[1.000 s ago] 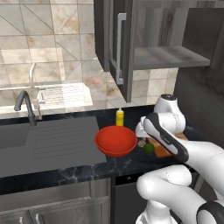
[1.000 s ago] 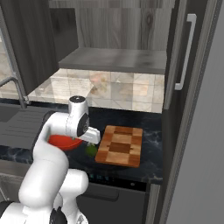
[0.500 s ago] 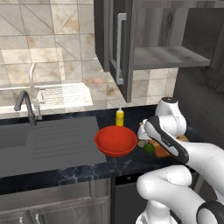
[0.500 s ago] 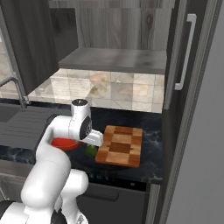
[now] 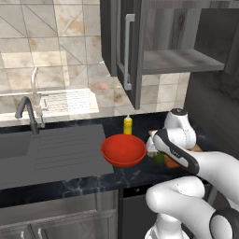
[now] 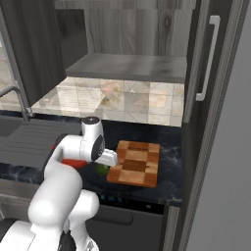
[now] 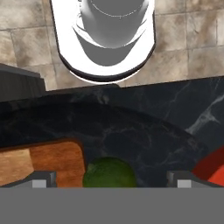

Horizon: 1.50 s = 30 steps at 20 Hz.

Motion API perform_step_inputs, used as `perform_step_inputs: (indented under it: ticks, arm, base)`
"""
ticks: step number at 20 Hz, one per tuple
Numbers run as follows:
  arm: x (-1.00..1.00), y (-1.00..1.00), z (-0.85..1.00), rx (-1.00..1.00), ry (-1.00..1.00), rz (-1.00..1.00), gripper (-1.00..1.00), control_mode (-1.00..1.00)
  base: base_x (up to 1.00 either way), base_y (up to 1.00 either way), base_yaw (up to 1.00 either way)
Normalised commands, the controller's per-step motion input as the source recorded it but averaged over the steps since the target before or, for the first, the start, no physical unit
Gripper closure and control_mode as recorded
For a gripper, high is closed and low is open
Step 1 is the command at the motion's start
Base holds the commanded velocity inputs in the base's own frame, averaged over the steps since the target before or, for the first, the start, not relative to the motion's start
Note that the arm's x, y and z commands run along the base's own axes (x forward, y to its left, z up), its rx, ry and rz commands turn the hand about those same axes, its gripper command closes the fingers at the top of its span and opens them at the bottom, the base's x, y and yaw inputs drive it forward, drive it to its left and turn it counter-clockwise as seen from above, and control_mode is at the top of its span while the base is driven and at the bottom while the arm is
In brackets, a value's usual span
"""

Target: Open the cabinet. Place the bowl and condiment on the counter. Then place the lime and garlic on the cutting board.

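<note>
Our hand (image 7: 111, 179) hangs low over the bench (image 7: 144, 127) with its fingers (image 7: 41, 178) spread wide, gripping nothing. Between them we see the lime (image 7: 109, 174) resting on the dark marble, just beside the corner of the cutting board (image 7: 41, 162). To the other side lies the rim of the red bowl (image 7: 214, 168). Behind the bowl stands the yellow condiment (image 5: 127, 125). Above, the cabinet (image 5: 135, 46) hangs open, its shelf (image 6: 127, 66) bare.
</note>
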Motion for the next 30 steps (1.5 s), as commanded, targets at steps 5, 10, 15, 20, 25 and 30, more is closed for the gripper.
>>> perform_step_inputs:
  ticks: [5, 10, 15, 20, 25, 30]
  arm:
    - [0.23, 0.00, -0.14, -0.02, 0.00, 0.00, -1.00, -1.00]
    - [0.09, 0.00, -0.10, -0.03, 0.00, 0.00, -1.00, -1.00]
    - [0.05, 0.00, -0.08, -0.02, 0.00, 0.00, -1.00, -1.00]
    - [0.00, 0.00, -0.06, -0.01, 0.00, 0.00, -1.00, -1.00]
    - [0.00, 0.00, -0.09, -0.01, 0.00, 0.00, -1.00, -1.00]
    - [-0.01, 0.00, -0.11, -0.01, 0.00, 0.00, -1.00, -1.00]
  base:
    - [0.00, 0.00, 0.00]
    - [0.00, 0.00, 0.00]
    - [0.00, 0.00, 0.00]
    - [0.00, 0.00, 0.00]
    - [0.00, 0.00, 0.00]
    - [0.00, 0.00, 0.00]
